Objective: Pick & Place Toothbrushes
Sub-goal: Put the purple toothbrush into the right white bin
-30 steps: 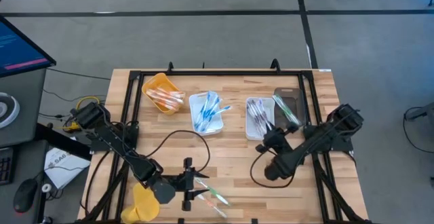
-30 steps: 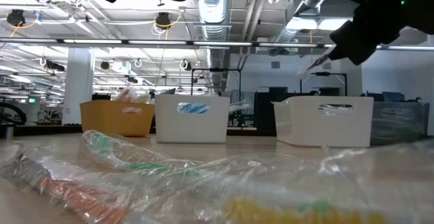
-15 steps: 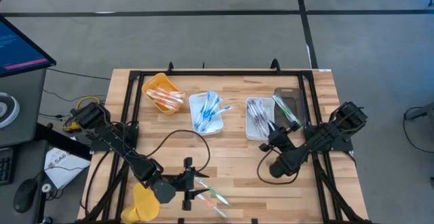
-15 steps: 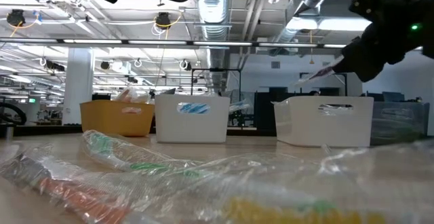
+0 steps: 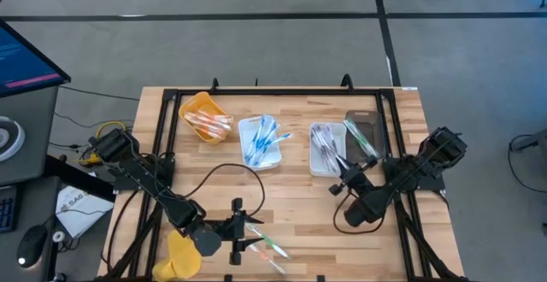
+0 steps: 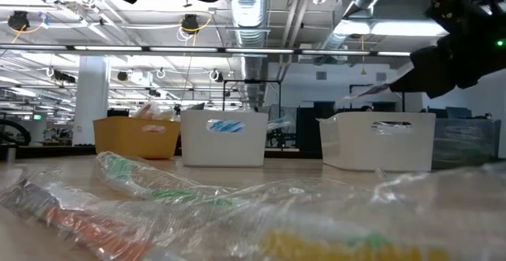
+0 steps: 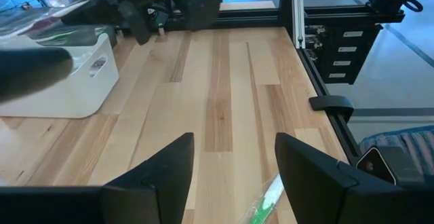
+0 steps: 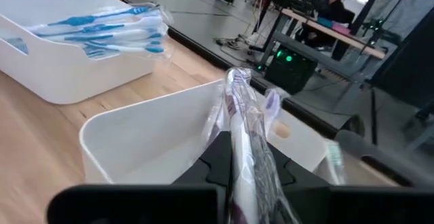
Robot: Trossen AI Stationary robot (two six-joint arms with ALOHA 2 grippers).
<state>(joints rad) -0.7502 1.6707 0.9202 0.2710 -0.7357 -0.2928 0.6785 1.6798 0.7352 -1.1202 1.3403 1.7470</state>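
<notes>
We see a light wooden counter standing on a grey floor crossed by dark lines. At the left edge a monitor glows blue above a desk with a mouse. Looking level across the room, we see an open ceiling with silver ducts, pipes and hanging lamps, white columns, and rows of desks with dark screens behind. Far back, a person sits at a desk.

Both arms are black, made of thick round links joined by chunky blocks. A thin black cable loops out from each arm. The left gripper has two flat dark fingers with slanted tips.
</notes>
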